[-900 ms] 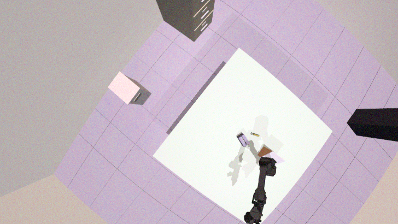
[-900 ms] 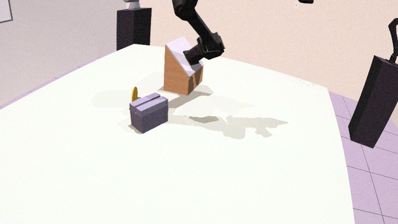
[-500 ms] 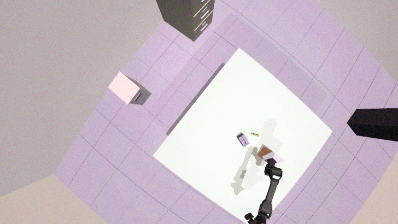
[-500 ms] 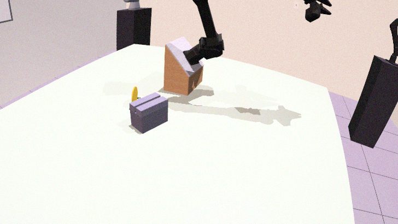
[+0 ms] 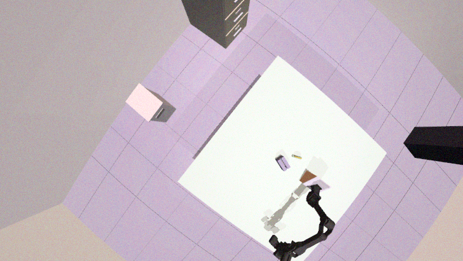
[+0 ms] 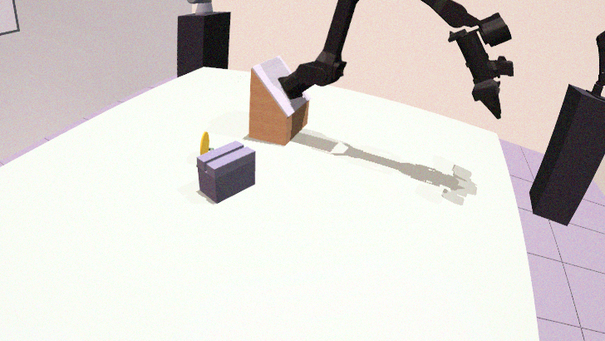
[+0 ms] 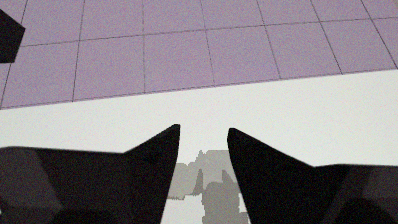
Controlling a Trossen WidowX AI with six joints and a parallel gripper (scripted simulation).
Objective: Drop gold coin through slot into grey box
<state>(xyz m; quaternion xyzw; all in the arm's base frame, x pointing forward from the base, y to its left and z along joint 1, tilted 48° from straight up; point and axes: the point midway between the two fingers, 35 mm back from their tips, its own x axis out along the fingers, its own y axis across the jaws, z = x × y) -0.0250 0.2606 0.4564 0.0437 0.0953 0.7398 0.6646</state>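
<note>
The thin gold coin (image 5: pixel 297 157) (image 6: pixel 204 143) stands upright on its edge in the small dark-green holder (image 6: pixel 211 149), which is mostly hidden in the exterior view. The closed grey box (image 5: pixel 282 163) (image 6: pixel 234 175) stands close beside it, with a narrow dark slot running along its lid. My gripper (image 6: pixel 499 115) (image 7: pixel 204 132) is partly open, with nothing between the fingers. It hangs above the table, well to the right of box and coin in the exterior view, fingers pointing down. The wrist view shows neither coin nor box.
My arm rises from a sloped brown-and-white block (image 5: pixel 307 176) (image 6: pixel 268 110) near the coin. The white table (image 5: pixel 259 113) (image 6: pixel 338 254) (image 7: pixel 310 115) has an edge below the gripper's view, with tiled floor beyond. A black pillar (image 5: pixel 434 142) stands off the table in the top view.
</note>
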